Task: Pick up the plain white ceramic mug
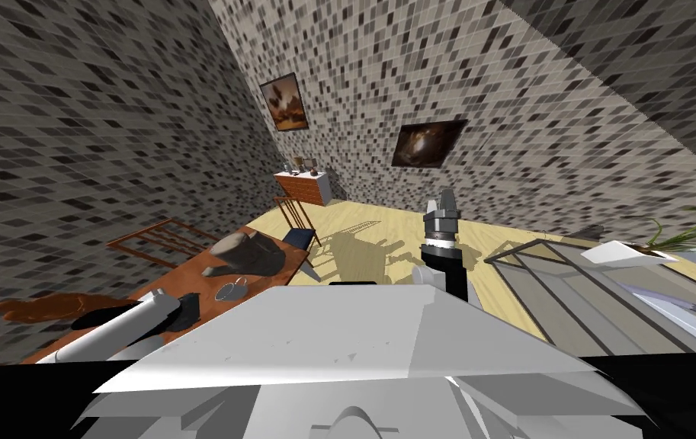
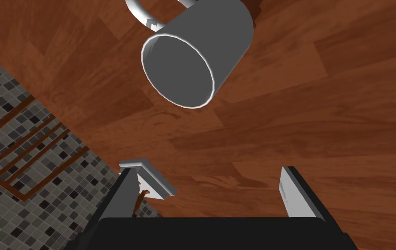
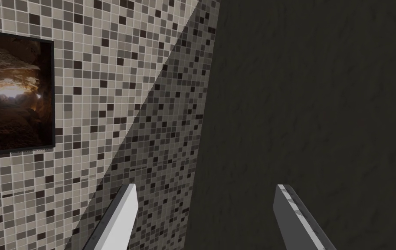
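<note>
The brown wooden table (image 2: 322, 108) spreads under my left hand. On it sits the mug (image 2: 201, 47), drawn grey-white, with its open mouth turned toward the hand and its handle (image 2: 138, 11) on the far side. The left gripper (image 2: 206, 173) hangs above the tabletop, short of the mug and apart from it. Its two fingers (image 2: 296, 195) are spread wide with nothing between them. The right gripper (image 1: 443, 207) stands raised in front of the chest, well away from the table, its fingers also apart and empty.

The step in hand, I judge, is the approach. To do it well, the left hand should advance until the mug's round wall lies squarely between the fingers. The handle should stay outside the grip (it sits opposite, which helps). The hand should also go low enough that the blades take the wall and not merely the rim. The wall looks smooth and curved, so an off-centre squeeze could spin or tip the mug; close slowly, and only once centred.

Counted: one table, two wall pictures (image 1: 285, 101), one grey rock-like lump (image 1: 243, 251) on the table, one mug with one handle, two grippers, two fingers apiece.
</note>
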